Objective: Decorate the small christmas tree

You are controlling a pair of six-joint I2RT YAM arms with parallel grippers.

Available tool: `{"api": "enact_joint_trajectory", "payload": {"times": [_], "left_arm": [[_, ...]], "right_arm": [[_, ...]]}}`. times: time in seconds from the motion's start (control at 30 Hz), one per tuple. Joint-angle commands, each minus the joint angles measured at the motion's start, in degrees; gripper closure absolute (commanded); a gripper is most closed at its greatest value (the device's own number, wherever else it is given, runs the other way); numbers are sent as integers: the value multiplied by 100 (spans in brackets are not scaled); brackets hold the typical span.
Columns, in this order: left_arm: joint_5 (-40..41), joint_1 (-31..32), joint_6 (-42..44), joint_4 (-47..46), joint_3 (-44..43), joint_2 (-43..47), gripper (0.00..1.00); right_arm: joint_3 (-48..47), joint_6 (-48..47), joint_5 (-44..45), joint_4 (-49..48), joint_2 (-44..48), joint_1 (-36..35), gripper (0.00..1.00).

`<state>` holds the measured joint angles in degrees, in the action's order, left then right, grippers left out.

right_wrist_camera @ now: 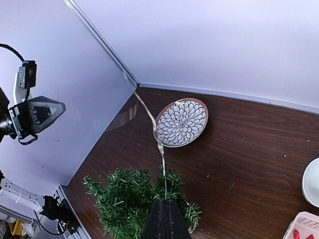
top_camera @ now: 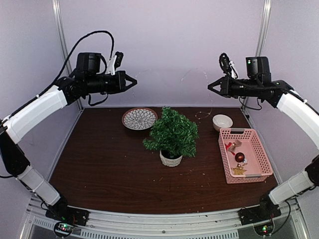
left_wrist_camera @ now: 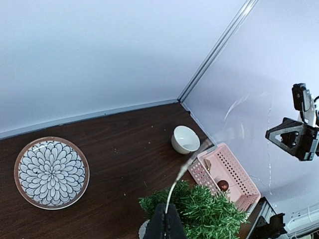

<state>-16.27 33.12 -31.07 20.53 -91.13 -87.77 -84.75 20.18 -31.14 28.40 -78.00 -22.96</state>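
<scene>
The small christmas tree (top_camera: 173,132) stands in its white pot (top_camera: 171,159) near the middle of the bench (top_camera: 109,169). The left hand (top_camera: 134,81) and the right hand (top_camera: 209,85) hang high above it, each closed on 1 end of a thin silver string (right_wrist_camera: 161,152).

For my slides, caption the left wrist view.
Left gripper, shut on a thin strand, above the small christmas tree; right gripper faces it.

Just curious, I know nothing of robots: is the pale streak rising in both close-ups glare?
Left wrist: no glare, a thin strand leaves the shut left claw, blurring farther out. Right wrist: same from the right claw, fading against the wall. Top view: it hardly shows.
</scene>
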Motion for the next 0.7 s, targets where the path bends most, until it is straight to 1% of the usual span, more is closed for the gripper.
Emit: {"api": "enact_joint_trajectory", "payload": {"times": [0.0, 0.03, 0.1, 0.17, 0.3, 0.43, 0.57, 0.67], "left_arm": [[-80, -122, -130, -665, 13, 142, 100], [-12, -122, -116, -549, -67, 90, 100], [275, -122, -22, 34, -293, -94, 100], [443, -122, 42, 420, -374, -220, 100], [373, -107, 97, 979, -281, -368, 100], [407, 13, 295, 1458, -76, -311, 100], [342, 355, 766, 2042, 24, -211, 100], [436, 539, 899, 2623, 25, -174, 100]], "right_arm": [[81, 166, -76, -366, 179, 64, 100], [89, 176, -26, -324, 164, 64, 100], [86, 111, 51, -143, 62, 57, 100], [166, 87, 99, -10, -20, 44, 100], [299, -108, 123, 365, -126, -63, 100], [361, -214, 122, 754, -102, -135, 100], [498, -314, 83, 1162, 23, -252, 100], [551, -388, 34, 1690, 50, -349, 100]]}}
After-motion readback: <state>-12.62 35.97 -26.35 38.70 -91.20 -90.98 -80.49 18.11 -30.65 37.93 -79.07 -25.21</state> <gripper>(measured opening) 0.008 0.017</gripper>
